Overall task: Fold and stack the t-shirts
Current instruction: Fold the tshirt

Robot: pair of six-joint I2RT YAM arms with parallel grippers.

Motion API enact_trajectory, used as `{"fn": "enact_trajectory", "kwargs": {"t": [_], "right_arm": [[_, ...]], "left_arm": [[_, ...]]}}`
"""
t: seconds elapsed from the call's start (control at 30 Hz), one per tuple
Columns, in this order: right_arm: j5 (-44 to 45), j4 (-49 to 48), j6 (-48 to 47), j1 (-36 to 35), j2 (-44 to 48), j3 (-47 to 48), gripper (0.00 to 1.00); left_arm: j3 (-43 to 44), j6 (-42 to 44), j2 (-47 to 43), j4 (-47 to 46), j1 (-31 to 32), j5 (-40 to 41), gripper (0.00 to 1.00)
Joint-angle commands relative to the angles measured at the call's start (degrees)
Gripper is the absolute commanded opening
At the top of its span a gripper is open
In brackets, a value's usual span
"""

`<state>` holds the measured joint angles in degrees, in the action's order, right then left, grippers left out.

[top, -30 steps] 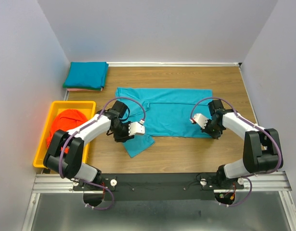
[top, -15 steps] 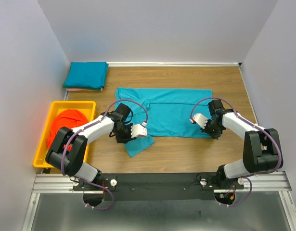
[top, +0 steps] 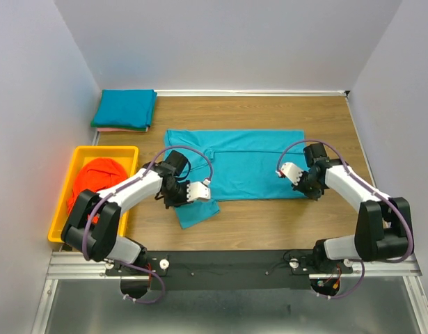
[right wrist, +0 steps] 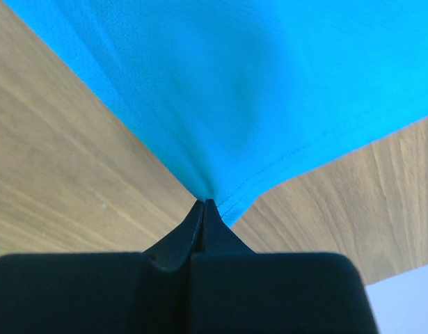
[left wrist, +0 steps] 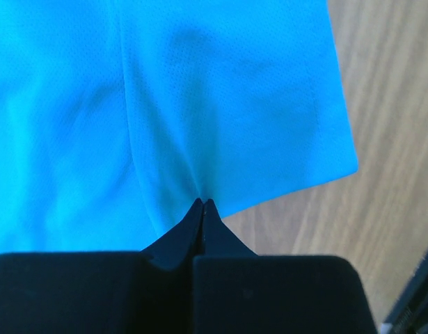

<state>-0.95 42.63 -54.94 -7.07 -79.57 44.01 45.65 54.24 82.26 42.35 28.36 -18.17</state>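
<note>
Pinching the spread teal t-shirt along its near edge on the wooden table: left gripper clamped tight on cloth by the left sleeve, right gripper clamped on the near-right hem corner. Far-left, folded teal stack; orange-red t-shirt bunched in the yellow tray.

The right hand has its two black fingers pressed together, pinching the hemmed edge of the teal shirt. The cloth puckers at the pinch and fans upward from it. Wooden worktop shows at left and lower right.
</note>
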Motion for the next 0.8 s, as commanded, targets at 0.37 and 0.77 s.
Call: {"fn": "enact_trajectory", "kwargs": {"t": [0.37, 0.77], "right_arm": [[-2.83, 9.93, -0.96, 1.62, 6.98, 5.38, 0.0], [-4.06, 9.93, -3.68, 2.68, -6.91, 18.21, 0.01]], "left_arm": [[11.2, 3.24, -5.97, 14.69, -4.0, -0.64, 0.0], [25.54, 6.41, 6.33, 15.05, -9.99, -1.43, 0.0]]}}
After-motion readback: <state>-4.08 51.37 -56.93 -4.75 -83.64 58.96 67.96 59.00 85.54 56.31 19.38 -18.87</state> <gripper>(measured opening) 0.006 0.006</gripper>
